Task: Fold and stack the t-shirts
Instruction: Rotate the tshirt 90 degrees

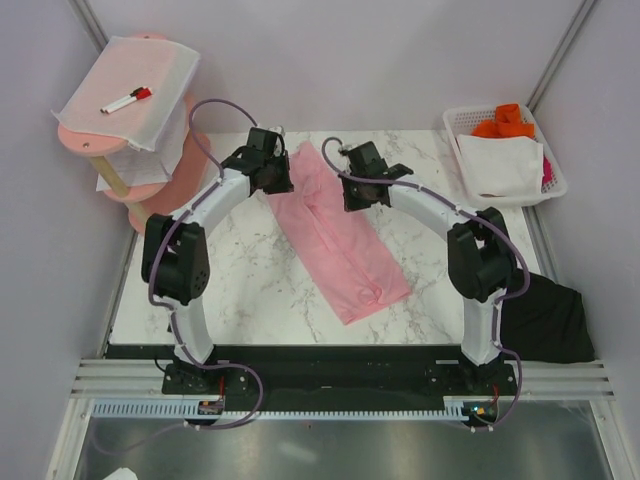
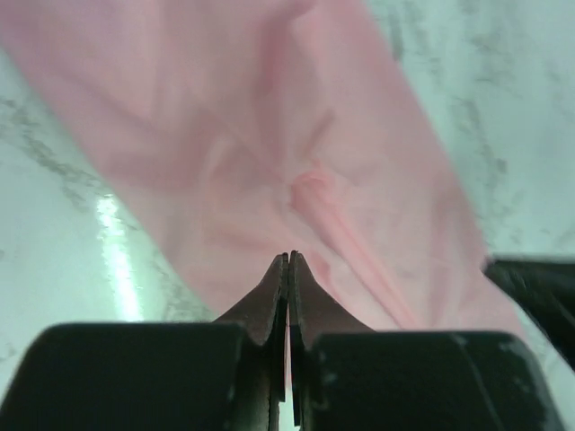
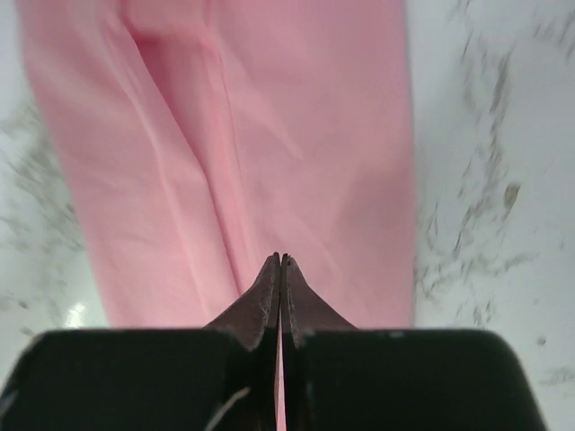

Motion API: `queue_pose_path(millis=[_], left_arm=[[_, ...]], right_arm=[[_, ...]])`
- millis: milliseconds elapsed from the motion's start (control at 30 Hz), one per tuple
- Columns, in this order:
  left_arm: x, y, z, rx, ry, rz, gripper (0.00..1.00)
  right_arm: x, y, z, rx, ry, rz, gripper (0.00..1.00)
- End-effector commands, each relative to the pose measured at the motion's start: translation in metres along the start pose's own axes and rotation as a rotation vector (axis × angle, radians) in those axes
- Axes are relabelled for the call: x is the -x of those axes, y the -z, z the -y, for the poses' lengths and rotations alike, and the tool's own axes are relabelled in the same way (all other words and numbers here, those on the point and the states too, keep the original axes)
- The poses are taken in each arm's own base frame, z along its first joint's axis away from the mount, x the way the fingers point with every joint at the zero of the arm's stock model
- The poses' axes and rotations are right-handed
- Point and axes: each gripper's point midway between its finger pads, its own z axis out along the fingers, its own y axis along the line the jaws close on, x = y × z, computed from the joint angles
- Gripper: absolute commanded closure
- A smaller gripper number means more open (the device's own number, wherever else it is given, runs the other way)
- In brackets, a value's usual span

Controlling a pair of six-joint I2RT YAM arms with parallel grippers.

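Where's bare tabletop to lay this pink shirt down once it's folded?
Bare marble between left arm and pink shirt; smaller patch between shirt and right arm. Crowded far side: left pincer and right pincer are above the shirt.

White marble-patterned table (image 1: 250, 290). Lying diagonally across the middle, a light pink t-shirt (image 1: 335, 235) folded into a long strip. At far right, a white basket (image 1: 450, 122); at near right edge, a black t-shirt (image 1: 548, 320).

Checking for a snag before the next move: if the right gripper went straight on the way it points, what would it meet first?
The pink shirt. The right gripper is shut with its tips above the cloth, not pinching it, and the shirt fills the line ahead. The table probably lies just beneath, though depth is unclear.
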Motion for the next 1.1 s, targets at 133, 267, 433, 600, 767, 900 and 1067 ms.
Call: queue_pose_path(millis=[133,267,433,600,767,900,1067], left_arm=[[-0.074,0.018,0.089,-0.296,0.021,-0.072,0.98],[-0.121,0.008,0.106,-0.351,0.038,-0.157,0.98],[-0.151,0.001,0.119,-0.383,0.047,-0.217,0.98],[-0.178,-0.001,0.119,-0.373,0.037,-0.270,0.98],[-0.208,-0.002,0.112,-0.348,0.054,-0.347,0.98],[-0.223,0.000,0.102,-0.315,0.067,-0.377,0.98],[-0.235,0.004,0.085,-0.238,0.070,-0.405,0.98]], right_arm=[[0.125,-0.043,0.006,0.177,-0.099,0.283,1.00],[0.158,-0.053,-0.003,0.214,-0.071,0.359,1.00],[0.162,-0.072,-0.002,0.216,-0.057,0.368,1.00],[0.154,-0.085,-0.006,0.252,-0.048,0.355,1.00],[0.146,-0.100,-0.012,0.301,-0.051,0.334,1.00],[0.135,-0.118,-0.011,0.310,-0.067,0.295,1.00],[0.116,-0.146,0.002,0.255,-0.095,0.226,1.00]])
